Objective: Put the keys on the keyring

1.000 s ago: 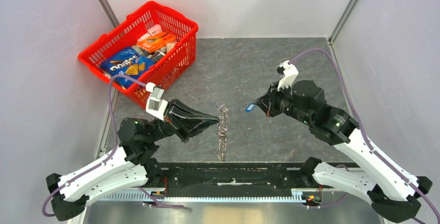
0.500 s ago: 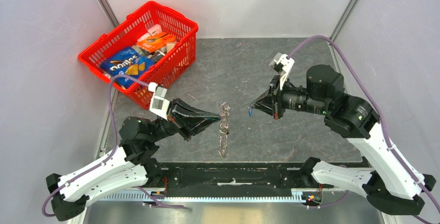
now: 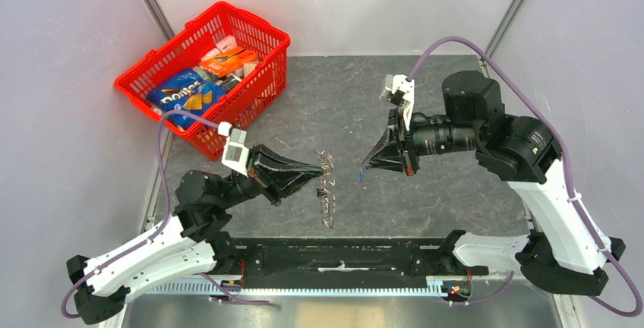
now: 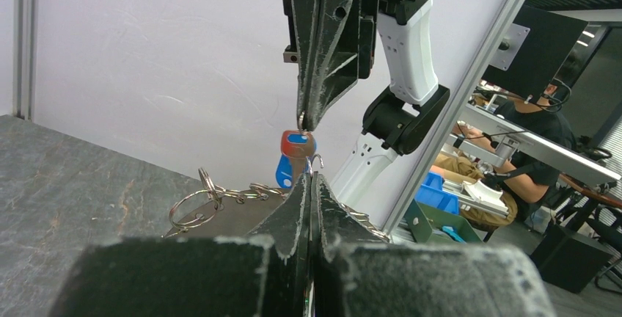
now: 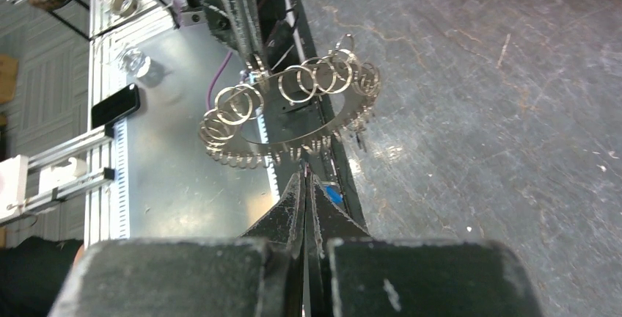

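Left gripper is pinched fully closed on the top edge of a large flat silvery-grey metal ring with small split rings around it, which hangs off the dark grey stone-look table at near centre. Right gripper points left toward it, fingers clamped tight on a tiny blue-headed key, which hangs just right of the large ring; contact between them can't be told. A red plastic mesh basket of snack packs sits far left.
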Motion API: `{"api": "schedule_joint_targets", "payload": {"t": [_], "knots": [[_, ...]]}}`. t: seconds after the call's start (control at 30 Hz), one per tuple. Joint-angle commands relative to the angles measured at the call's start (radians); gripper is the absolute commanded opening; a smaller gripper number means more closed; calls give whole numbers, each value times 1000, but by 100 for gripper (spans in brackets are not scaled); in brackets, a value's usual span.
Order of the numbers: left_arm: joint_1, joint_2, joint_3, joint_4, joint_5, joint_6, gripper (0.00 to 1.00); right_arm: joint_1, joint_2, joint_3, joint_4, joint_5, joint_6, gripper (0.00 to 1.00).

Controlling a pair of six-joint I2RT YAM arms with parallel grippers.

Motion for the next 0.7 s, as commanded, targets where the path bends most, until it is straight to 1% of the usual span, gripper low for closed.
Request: {"api": "schedule_joint_targets", "payload": {"t": [0.0, 0.2, 0.47, 0.67], "knots": [[0, -6, 46, 17, -32, 46, 2, -3, 28, 54, -39, -129, -35, 0], [0, 13, 62, -16, -63, 53, 2, -1, 67, 49, 15, -180, -12, 0], [0, 22, 63, -42, -89, 71, 2, 4, 105, 76, 48, -155, 12, 0], [0, 28, 67, -51, -79, 83, 2, 9, 127, 86, 49, -148, 1, 0]]}}
